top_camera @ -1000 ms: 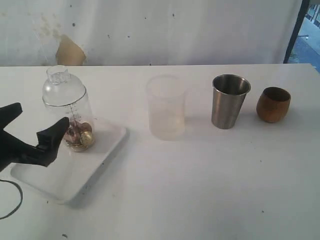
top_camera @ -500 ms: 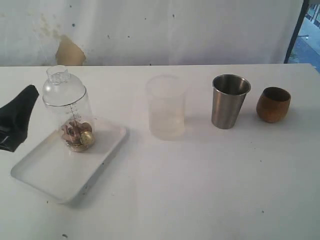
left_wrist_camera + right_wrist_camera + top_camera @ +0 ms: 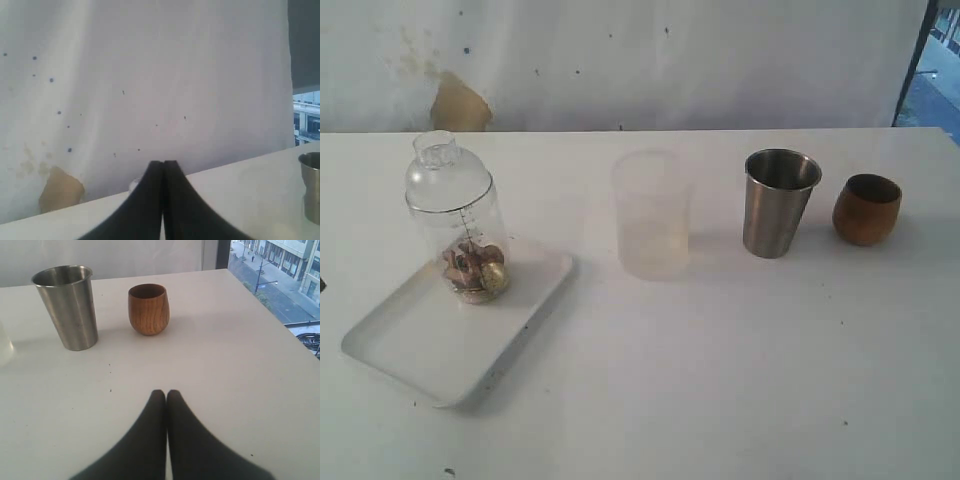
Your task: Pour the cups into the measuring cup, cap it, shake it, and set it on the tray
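The right gripper (image 3: 166, 392) hangs well above the white table (image 3: 720, 380) with its jaws pressed together on nothing. Ahead of its tips, well apart from them, stands the brown cup (image 3: 148, 309), upright and seemingly empty. Just beside it, not touching, is the steel tumbler (image 3: 67, 307), whose inside cannot be read. Farther off to that side is the frosted cup (image 3: 652, 215). The left gripper (image 3: 163, 163) is likewise closed and holds nothing. It points over the table's far edge at the white backdrop (image 3: 150, 75), with nothing close to its tips that can be made out. The measuring cup (image 3: 460, 225) is clear of both grippers. It stands upright on the tray (image 3: 430, 350) toward its far rim, with its domed cap (image 3: 445, 175) on and small pieces (image 3: 475, 270) at the bottom, so the job looks finished. The risks left are knocks. The capped cup is tall on a narrow base near the rim, and a careless sweep of the left arm could topple it, pop the cap and scatter the pieces. A forward and downward push from the right gripper could hit the brown cup.
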### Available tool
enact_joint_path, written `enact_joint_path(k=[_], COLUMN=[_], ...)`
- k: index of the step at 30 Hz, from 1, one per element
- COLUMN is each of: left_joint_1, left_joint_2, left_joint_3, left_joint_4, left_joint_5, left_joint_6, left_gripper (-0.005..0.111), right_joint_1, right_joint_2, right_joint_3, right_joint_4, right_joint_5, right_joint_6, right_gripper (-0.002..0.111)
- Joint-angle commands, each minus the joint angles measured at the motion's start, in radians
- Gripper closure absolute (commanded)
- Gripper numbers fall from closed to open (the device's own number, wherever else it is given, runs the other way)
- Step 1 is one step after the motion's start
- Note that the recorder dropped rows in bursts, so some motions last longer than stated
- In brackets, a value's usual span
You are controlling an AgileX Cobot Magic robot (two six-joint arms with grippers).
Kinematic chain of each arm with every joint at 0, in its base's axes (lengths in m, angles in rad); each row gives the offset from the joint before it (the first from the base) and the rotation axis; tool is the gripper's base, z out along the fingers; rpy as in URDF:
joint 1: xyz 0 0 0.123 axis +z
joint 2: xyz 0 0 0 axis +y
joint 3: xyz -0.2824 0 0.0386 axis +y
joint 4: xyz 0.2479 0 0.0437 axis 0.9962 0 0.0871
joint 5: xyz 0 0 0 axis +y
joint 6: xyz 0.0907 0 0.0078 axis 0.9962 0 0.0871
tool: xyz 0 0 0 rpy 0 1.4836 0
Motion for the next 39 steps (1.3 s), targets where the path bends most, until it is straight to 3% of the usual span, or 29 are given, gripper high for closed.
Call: enact_joint_path(k=[1, 16, 39], left_joint_1=[0.003, 0.003, 0.003], left_joint_2=[-0.108, -0.377, -0.38], left_joint_3=[-0.043, -0.056, -0.054], left_joint_4=[0.011, 0.011, 0.011], left_joint_5=[0.258, 0.534, 0.545], left_joint_6=[-0.027, -0.098, -0.096], left_gripper=[0.107, 0.107, 0.107], right_joint_1=[-0.008, -0.008, -0.008], right_joint_2=[-0.005, -0.005, -0.005], right_joint_3=[0.001, 0.001, 0.001], right_joint_4=[-0.002, -0.002, -0.002], right_joint_5=[-0.004, -0.004, -0.004], right_joint_6=[-0.004, 0.011, 0.011], right_gripper=[0.108, 0.108, 0.108])
